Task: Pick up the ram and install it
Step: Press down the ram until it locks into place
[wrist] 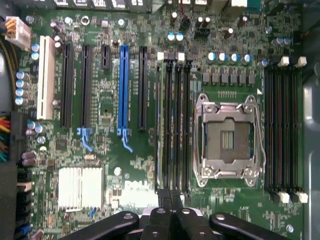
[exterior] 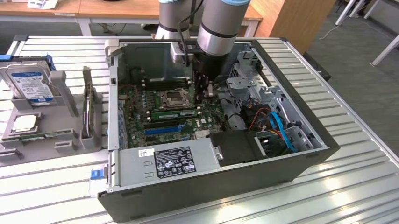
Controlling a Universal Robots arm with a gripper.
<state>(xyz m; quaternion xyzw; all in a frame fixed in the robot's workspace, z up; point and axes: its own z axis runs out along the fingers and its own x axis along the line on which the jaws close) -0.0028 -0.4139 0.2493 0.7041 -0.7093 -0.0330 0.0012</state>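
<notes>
A green ram (exterior: 174, 114) stands edge-up in a slot on the motherboard (exterior: 140, 105), between the processor socket (exterior: 173, 98) and the blue slot (exterior: 163, 129). My gripper (exterior: 207, 94) hangs inside the open computer case just to the exterior view's right of that stick. In the wrist view its black fingers (wrist: 162, 212) are pressed together, and the gripper (wrist: 170, 196) sits over one end of the bank of memory slots (wrist: 172, 125) beside the socket (wrist: 227, 135). Nothing shows between the fingers. Whether they touch the stick I cannot tell.
The grey parts tray (exterior: 68, 144) at the exterior view's left carries a hard drive (exterior: 30, 84), a square processor chip (exterior: 25, 122), a flat green stick (exterior: 39, 136) and upright boards (exterior: 87, 109). The power supply (exterior: 168, 161) and drive cage with cables (exterior: 274, 126) crowd the case.
</notes>
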